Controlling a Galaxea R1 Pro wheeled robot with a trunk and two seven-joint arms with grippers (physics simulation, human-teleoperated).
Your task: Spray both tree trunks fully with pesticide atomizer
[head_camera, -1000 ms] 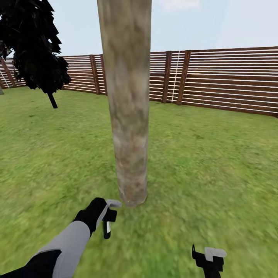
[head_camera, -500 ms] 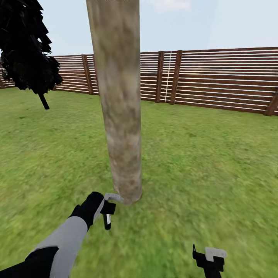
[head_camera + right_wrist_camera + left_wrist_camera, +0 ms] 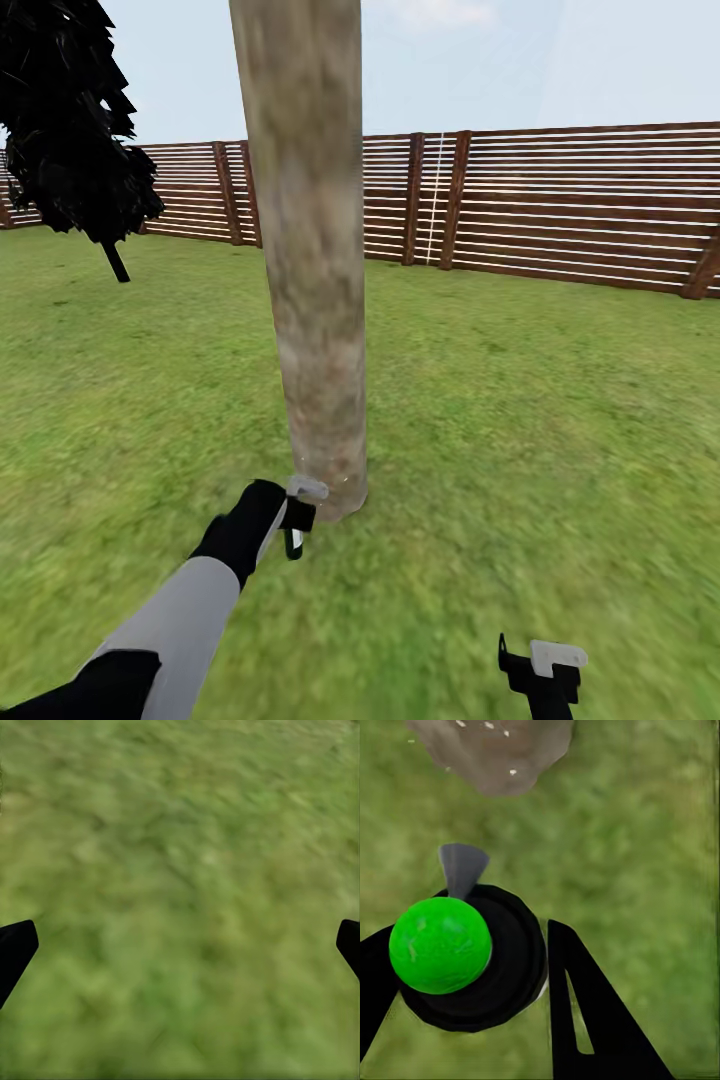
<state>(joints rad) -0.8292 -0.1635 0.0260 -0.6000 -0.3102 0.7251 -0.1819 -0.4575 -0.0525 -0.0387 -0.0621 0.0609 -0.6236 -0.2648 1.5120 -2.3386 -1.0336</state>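
A thick pale grey-brown tree trunk (image 3: 315,300) rises from the lawn straight ahead in the head view. My left gripper (image 3: 298,520) is low beside the trunk's base, shut on the pesticide atomizer (image 3: 440,944). The atomizer has a bright green round top on a black body, and its grey nozzle (image 3: 461,866) points at the trunk's base (image 3: 495,754). A few pale pesticide specks (image 3: 512,772) dot the bark there. My right gripper (image 3: 540,670) hangs open over grass at the lower right, its fingertips (image 3: 15,945) wide apart with nothing between them.
A thin-stemmed tree with black foliage (image 3: 75,120) stands at the far left. A brown slatted fence (image 3: 560,210) closes off the back of the lawn (image 3: 520,400). Open grass spreads to both sides of the trunk.
The view shifted, bringing the trunk slightly left. My left gripper with the atomizer has moved forward and up against the trunk's base. The right gripper has stayed where it was.
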